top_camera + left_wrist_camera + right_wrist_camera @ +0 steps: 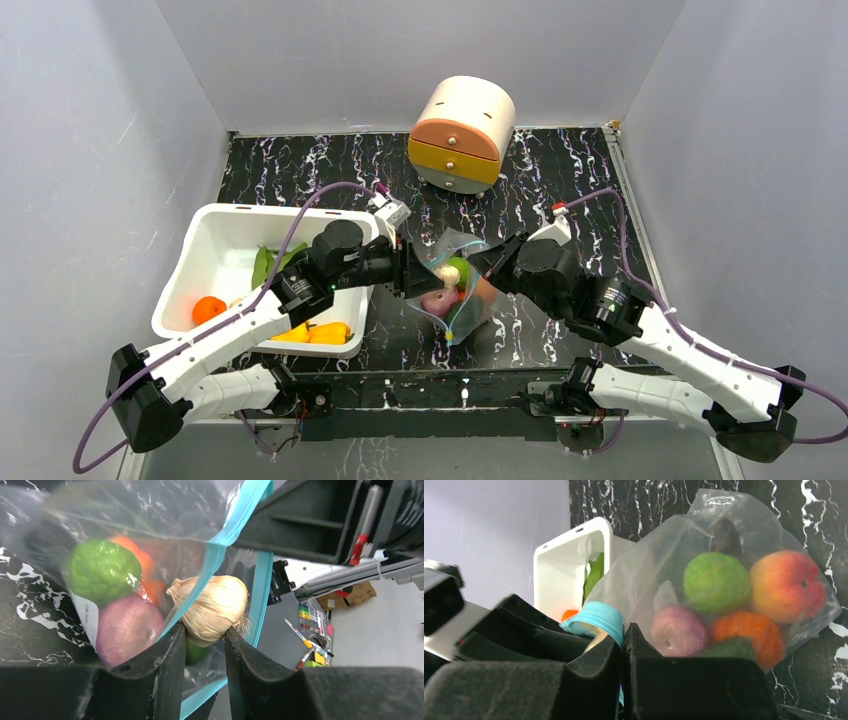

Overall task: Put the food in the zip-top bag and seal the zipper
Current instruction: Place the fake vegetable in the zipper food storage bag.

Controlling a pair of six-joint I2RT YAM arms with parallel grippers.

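the bag (455, 243) is lying mid-tabletop (560, 180), just right of the white tub (215, 212), between the two claws. the left claw (205, 632) is grasping a garlic (212, 605) and holding it in the bag's mouth, between the two blue-green strips of the zipper (260, 595), which is standing unsealed. the right claw (622, 640) is clenching on the zipper strip at the rim, its jaws pressing together with the strip between them. inside the bag, a green fruit (715, 580), a purple bulb (678, 630), an orange (749, 632) and a peach (786, 585) are crowding together, touching. in the tub, a second orange (208, 309) is sitting at the near left, yellow peppers (322, 332) are lying at the near right beside the left arm, and a green leaf (265, 265) is lying farther back.
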